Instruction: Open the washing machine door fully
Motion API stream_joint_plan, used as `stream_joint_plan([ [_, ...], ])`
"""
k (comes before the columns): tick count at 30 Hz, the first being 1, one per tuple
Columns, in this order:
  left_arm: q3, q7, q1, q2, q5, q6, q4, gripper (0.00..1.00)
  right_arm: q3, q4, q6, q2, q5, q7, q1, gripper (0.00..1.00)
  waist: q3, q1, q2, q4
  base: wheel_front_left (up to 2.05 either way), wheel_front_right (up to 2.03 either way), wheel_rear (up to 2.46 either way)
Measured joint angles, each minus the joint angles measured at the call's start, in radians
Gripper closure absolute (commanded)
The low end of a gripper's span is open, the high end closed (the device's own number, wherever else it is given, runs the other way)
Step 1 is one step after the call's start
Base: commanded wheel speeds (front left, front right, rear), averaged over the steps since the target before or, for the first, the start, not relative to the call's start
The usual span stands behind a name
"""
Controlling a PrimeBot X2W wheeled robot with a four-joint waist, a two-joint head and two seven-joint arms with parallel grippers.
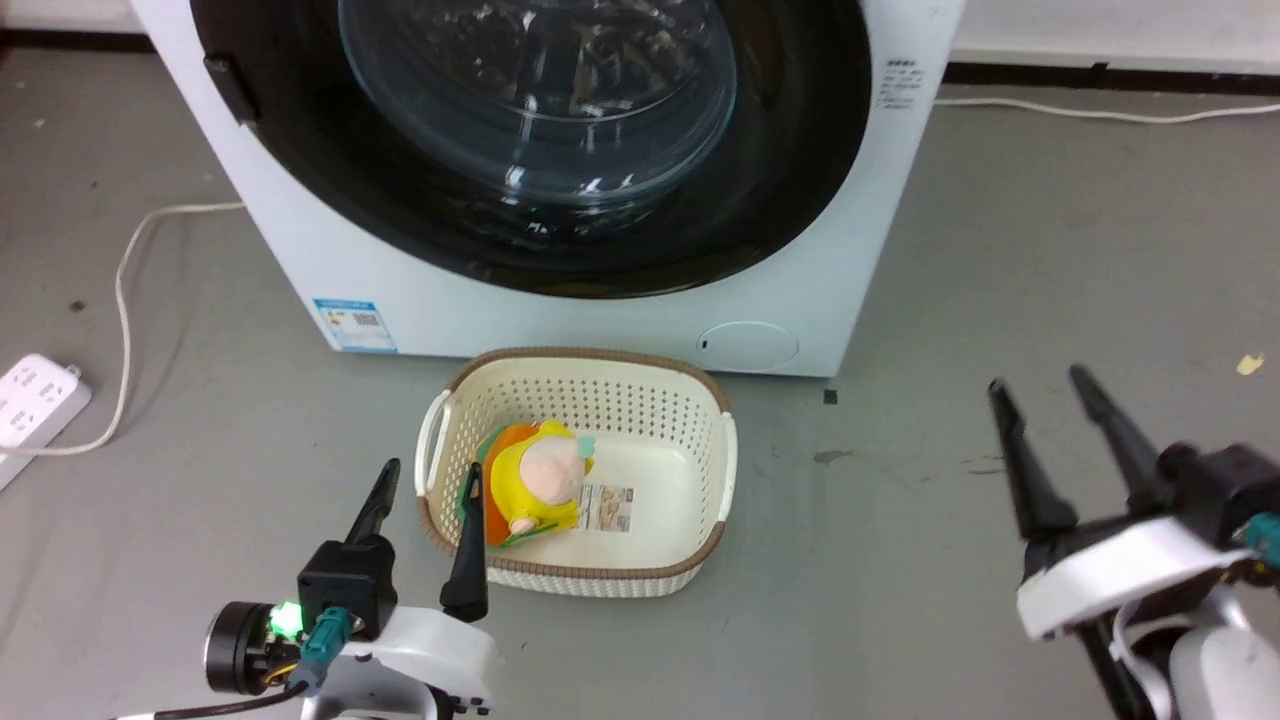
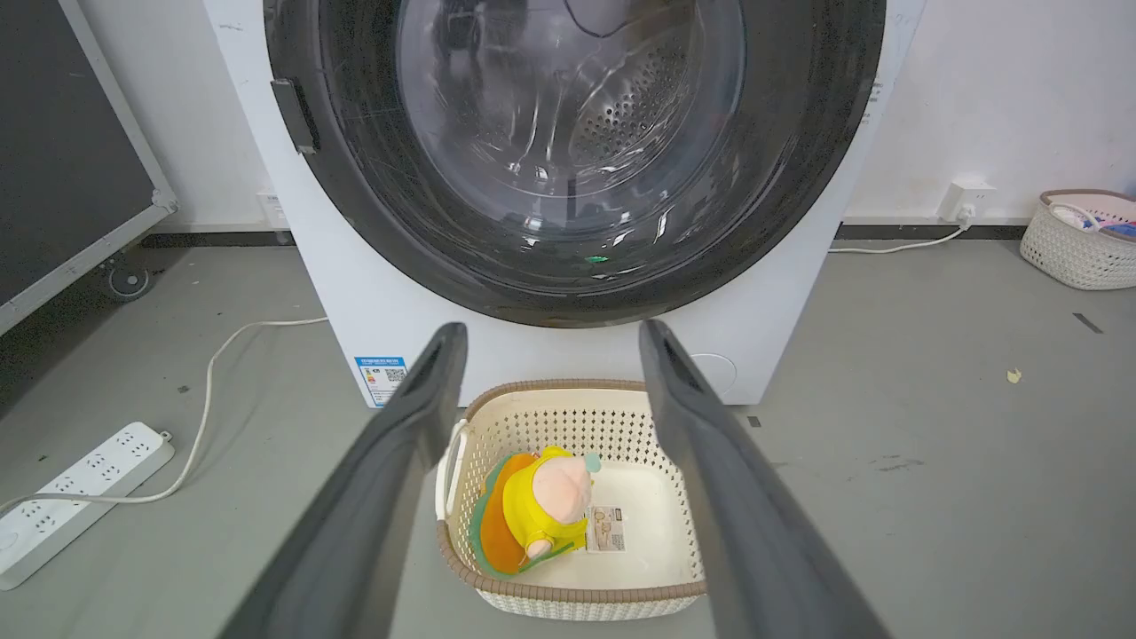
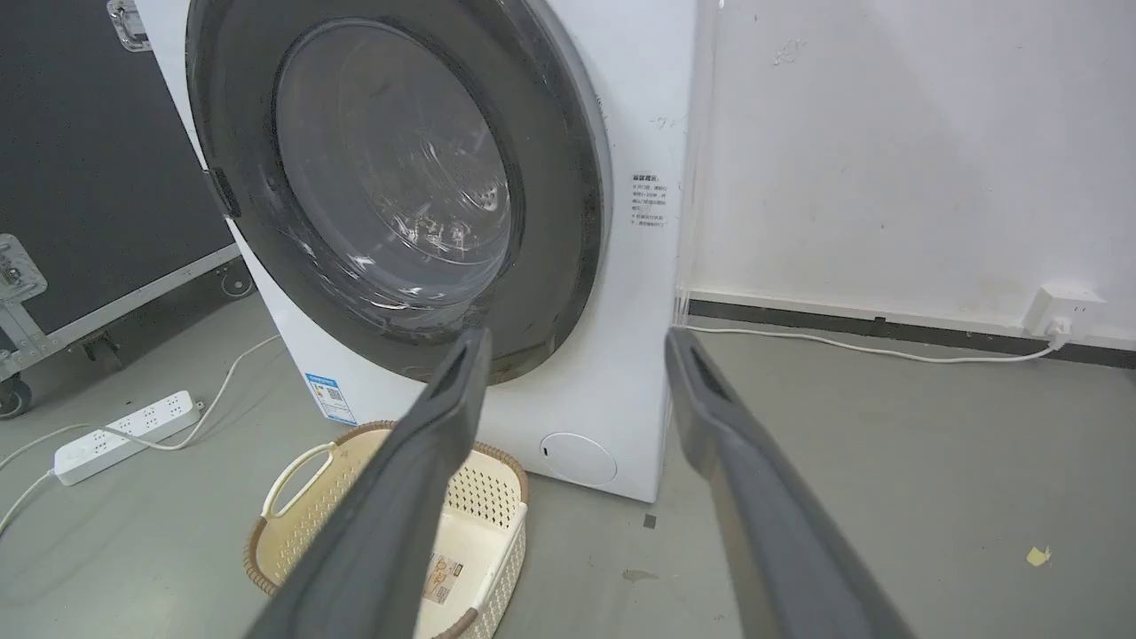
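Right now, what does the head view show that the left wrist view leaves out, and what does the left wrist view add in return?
Head view adds: the right gripper, open, above the floor to the right of the cream basket.
Left wrist view adds: a second basket by the wall at far right, a wall socket, and a black wheeled case at left.
Both share: the washing machine door, looking shut on the white washing machine, the cream basket holding a yellow plush toy, the white power strip, and the open left gripper.
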Motion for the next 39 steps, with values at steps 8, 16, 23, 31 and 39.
stream_joint_plan([
  [8, -0.027, -0.016, -0.019, 0.0, -0.01, 0.009, 0.0, 0.0, -0.008, 0.023, 0.0, -0.027, 0.078, 0.009, -0.095, 0.0, 0.031, -0.0001, 0.0, 0.021, 0.0, 0.0, 0.0],
  [16, -0.061, -0.034, -0.047, 0.0, -0.028, 0.023, -0.001, 0.0, -0.04, 0.076, 0.0, -0.039, 0.196, 0.048, -0.239, 1.0, 0.08, -0.0001, 0.0, 0.048, 0.0, 0.0, 0.0],
  [23, -0.092, -0.051, -0.078, 0.0, -0.046, 0.039, -0.004, 0.0, -0.076, 0.177, 0.0, -0.05, 0.305, 0.127, -0.396, 1.0, 0.134, -0.0001, 0.0, 0.083, 0.0, 0.0, 0.0],
  [31, -0.118, -0.068, -0.095, 0.0, -0.061, 0.053, -0.004, 0.0, -0.128, 0.291, 0.0, -0.044, 0.411, 0.203, -0.539, 1.0, 0.174, -0.0001, 0.0, 0.107, 0.0, 0.0, 0.0],
  [39, -0.15, -0.087, -0.122, 0.0, -0.081, 0.066, -0.009, 0.0, -0.187, 0.474, 0.0, -0.05, 0.513, 0.327, -0.724, 1.0, 0.222, 0.0, 0.0, 0.143, 0.0, 0.0, 0.0],
])
